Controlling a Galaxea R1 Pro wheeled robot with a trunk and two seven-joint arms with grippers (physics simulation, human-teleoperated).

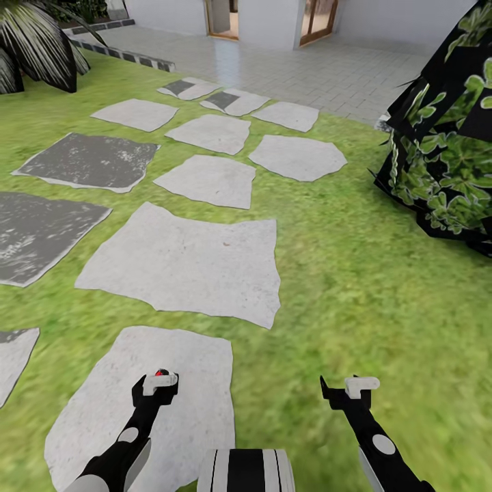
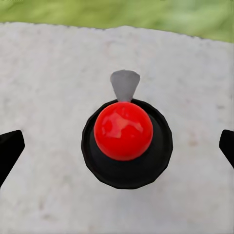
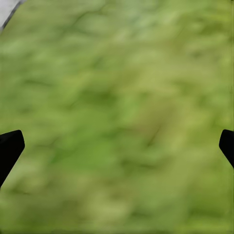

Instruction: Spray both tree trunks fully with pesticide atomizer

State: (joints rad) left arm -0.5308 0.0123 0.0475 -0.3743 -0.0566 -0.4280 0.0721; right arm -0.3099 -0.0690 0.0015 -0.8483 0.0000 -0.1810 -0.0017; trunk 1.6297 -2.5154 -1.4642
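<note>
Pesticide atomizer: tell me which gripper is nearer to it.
Left. The left gripper hangs directly above the pesticide atomizer, which stands on a pale stepping stone, its red top centred between the open fingers. The right gripper is off to the side, over grass.

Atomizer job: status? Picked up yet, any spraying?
Done: the left pincer is lined up over the atomizer, which stands on a pale stepping stone.

In hand: the pick-up. Its fingers sit wide open on either side, not touching the sprayer.

Left: closing, lifting, and all spraying. No tree trunk is in sight. The right pincer hangs open over grass.
</note>
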